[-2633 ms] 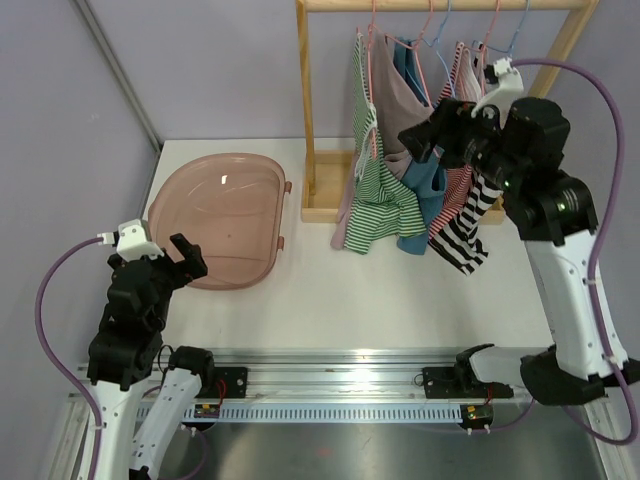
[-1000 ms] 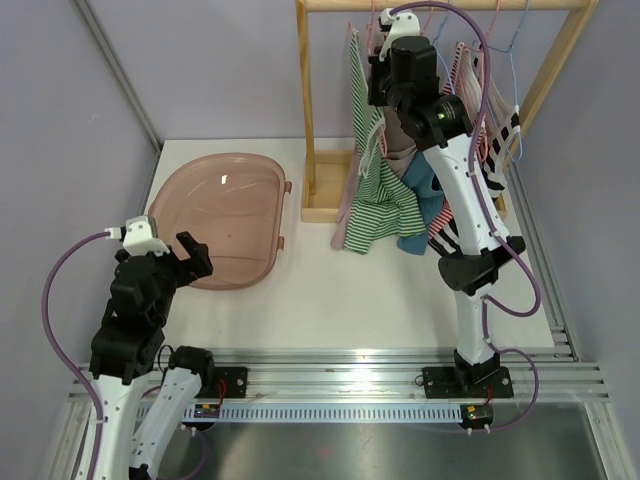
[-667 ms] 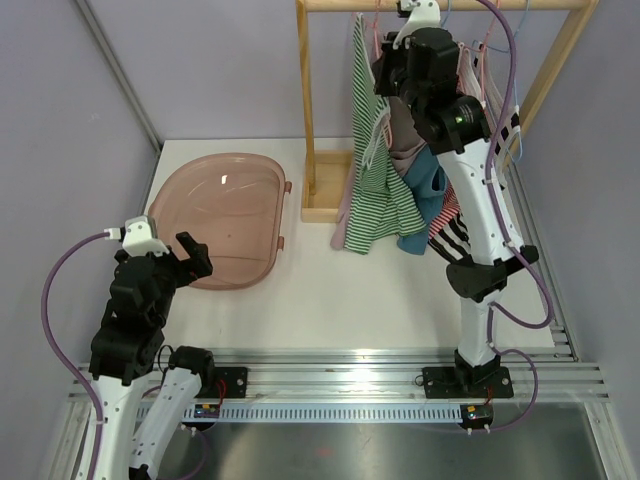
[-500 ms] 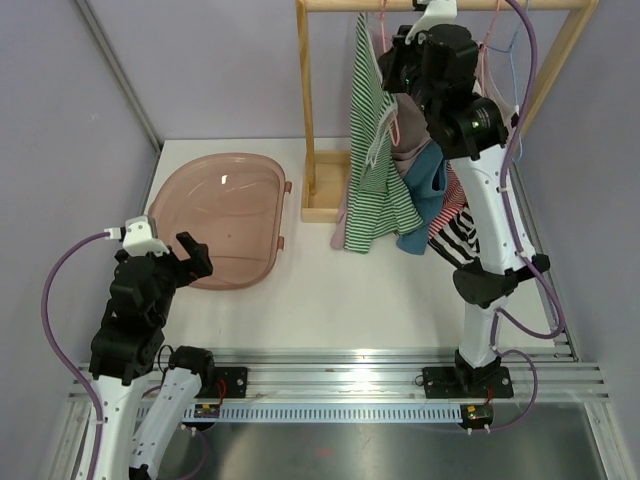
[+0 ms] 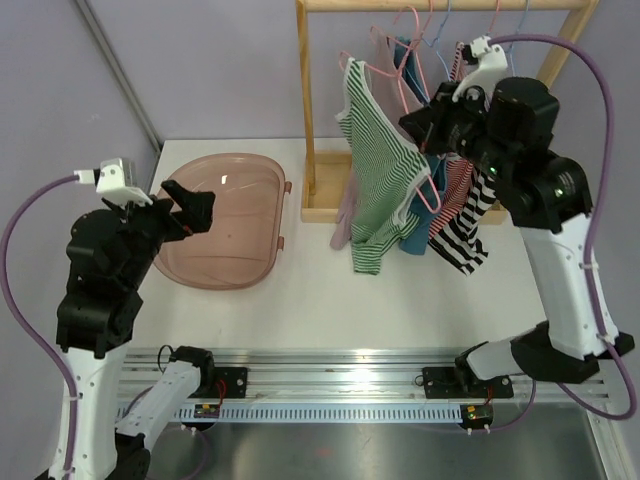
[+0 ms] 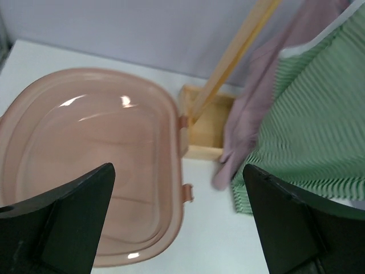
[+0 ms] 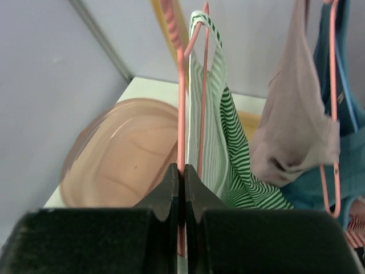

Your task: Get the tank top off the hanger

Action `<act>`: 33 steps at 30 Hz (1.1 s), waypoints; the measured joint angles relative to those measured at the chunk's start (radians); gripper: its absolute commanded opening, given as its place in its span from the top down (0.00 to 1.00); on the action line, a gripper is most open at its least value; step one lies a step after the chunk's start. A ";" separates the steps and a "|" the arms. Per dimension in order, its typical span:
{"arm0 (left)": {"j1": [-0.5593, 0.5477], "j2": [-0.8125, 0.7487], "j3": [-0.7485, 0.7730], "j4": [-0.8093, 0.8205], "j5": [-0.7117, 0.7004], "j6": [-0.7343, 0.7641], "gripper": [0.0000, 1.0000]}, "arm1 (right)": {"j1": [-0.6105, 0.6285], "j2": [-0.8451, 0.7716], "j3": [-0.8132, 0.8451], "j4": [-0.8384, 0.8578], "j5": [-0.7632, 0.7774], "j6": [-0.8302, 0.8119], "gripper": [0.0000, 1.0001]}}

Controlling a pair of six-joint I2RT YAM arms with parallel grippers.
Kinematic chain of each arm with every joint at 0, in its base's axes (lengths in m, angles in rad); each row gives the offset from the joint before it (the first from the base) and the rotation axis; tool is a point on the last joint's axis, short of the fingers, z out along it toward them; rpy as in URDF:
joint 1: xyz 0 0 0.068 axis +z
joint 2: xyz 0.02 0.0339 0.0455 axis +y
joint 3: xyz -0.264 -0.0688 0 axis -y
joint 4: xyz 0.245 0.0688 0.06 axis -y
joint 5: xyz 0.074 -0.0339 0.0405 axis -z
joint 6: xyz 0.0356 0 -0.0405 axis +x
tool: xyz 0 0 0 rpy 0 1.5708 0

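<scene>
Both arms stand high: right gripper (image 7: 181, 170) pinches thin pink wire hanger (image 7: 181, 97) bearing green-white striped tank top (image 5: 378, 172); left gripper (image 5: 190, 205) gapes wide, empty.

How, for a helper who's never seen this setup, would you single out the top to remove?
Find the wooden rack at the back. Among the clothes there, it is the tank top on the pink hanger in the right gripper. Only it has green-and-white stripes.

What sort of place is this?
Probably a lab test bench, not a shop: a left arm and right arm bolted to a metal rail, a wooden clothes rack and a pink tub on a white table.
</scene>
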 measured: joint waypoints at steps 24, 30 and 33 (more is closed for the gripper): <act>-0.983 0.633 0.571 0.071 -0.485 0.133 0.01 | 0.002 -0.616 -0.523 -0.081 -0.323 0.114 1.00; -0.984 0.672 0.571 0.078 -0.555 0.137 0.06 | 0.002 -0.637 -0.576 -0.072 -0.343 0.113 1.00; -0.984 0.678 0.572 0.089 -0.560 0.137 0.08 | 0.002 -0.637 -0.602 -0.069 -0.356 0.111 1.00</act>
